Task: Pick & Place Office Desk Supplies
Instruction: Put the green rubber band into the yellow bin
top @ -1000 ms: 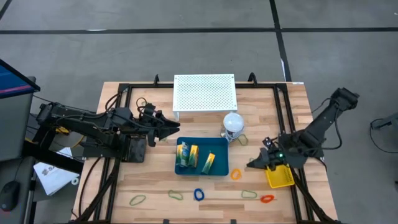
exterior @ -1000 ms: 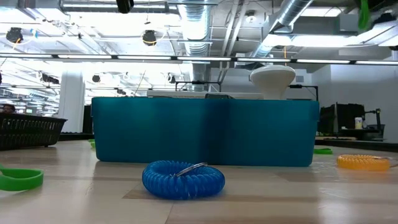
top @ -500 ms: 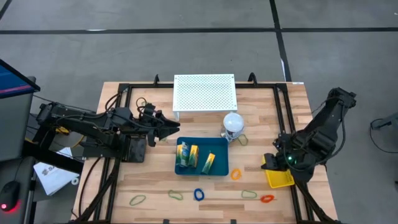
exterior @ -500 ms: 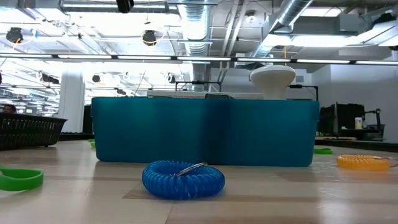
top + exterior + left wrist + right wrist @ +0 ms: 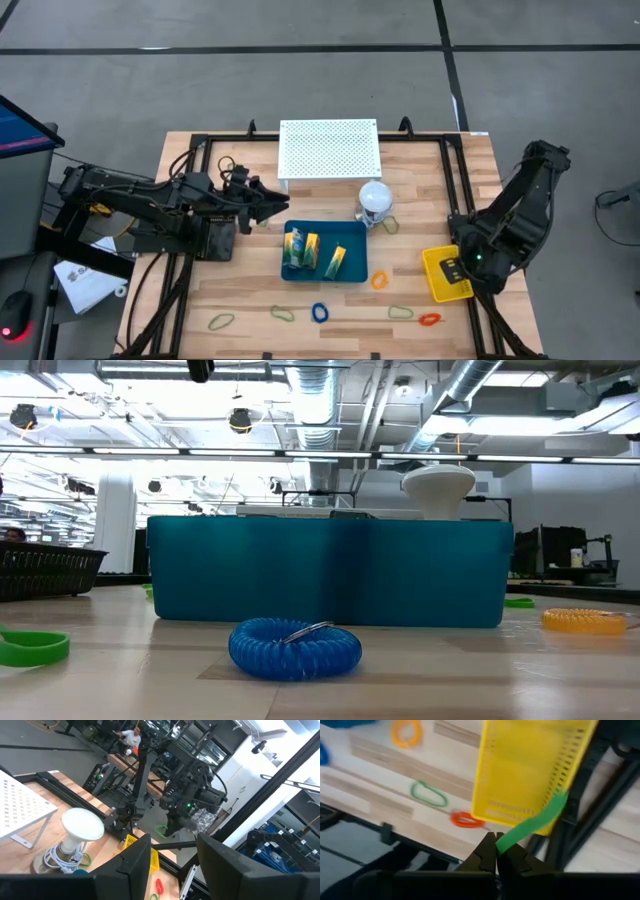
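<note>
Pincer on your right arm point(image 5: 496, 851) is pinched together on a green loop point(image 5: 532, 824), and the loop dangles above the yellow basket point(image 5: 447, 276) on the right side of the bench point(image 5: 250, 300). Your risk is plain: the basket sits close by the right frame rail, and in the right wrist view the loop's free end trails over the basket's far rim, so let go now and it may slide down the outside, onto the bench. The hold is only on one tip of a thin band, too; a quick swing could flick it loose early. Bring it over the basket's middle before you release.

Left pincer point(image 5: 172, 857) stands apart with nothing between its fingers, parked near the teal bin point(image 5: 324, 251), beside the white perforated board point(image 5: 329, 147). That arm waits, no trouble there.

Plenty lies loose on the bench: an orange loop point(image 5: 379, 280) just right of the bin, a blue coil point(image 5: 319, 312) in front of it, a red loop point(image 5: 430, 320) near the basket's front corner, green loops at the front point(image 5: 220, 322). The red one lies so close to the basket that a low pass could nudge it. Packets point(image 5: 335, 260) already lie inside the bin.
</note>
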Available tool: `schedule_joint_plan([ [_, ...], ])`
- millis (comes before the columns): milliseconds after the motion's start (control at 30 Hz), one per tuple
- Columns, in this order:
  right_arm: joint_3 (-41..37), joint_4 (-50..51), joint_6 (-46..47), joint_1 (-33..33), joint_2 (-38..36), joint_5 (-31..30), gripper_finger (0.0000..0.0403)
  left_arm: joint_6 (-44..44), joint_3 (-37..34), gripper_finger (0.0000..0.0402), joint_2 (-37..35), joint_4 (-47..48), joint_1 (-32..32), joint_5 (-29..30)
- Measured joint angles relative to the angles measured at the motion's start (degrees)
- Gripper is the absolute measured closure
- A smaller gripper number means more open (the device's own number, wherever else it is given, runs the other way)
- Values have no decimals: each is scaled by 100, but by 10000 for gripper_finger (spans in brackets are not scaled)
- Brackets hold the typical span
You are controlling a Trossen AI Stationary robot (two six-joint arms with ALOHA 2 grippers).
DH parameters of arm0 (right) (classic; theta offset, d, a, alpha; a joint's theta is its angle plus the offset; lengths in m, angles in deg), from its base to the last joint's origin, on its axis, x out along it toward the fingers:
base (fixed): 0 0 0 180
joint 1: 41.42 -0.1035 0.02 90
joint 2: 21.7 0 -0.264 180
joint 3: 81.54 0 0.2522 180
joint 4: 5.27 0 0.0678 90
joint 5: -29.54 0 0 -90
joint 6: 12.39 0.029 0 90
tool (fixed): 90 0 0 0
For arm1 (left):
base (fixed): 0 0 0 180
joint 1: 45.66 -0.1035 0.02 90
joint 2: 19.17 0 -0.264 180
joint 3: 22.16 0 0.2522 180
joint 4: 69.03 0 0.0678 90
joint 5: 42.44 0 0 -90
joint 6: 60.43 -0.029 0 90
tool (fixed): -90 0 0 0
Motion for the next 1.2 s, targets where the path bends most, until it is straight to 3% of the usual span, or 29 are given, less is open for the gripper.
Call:
schedule_joint_plan([
  [367,-679,-328,1,50,21,265,403,4,0,247,-2,-43,0,168],
  [767,-1731,-1464,11,552,16,297,403,19,0,247,-2,-45,0,224],
  [1200,-2185,-1700,19,902,12,300,403,4,0,247,-2,-45,0,245],
])
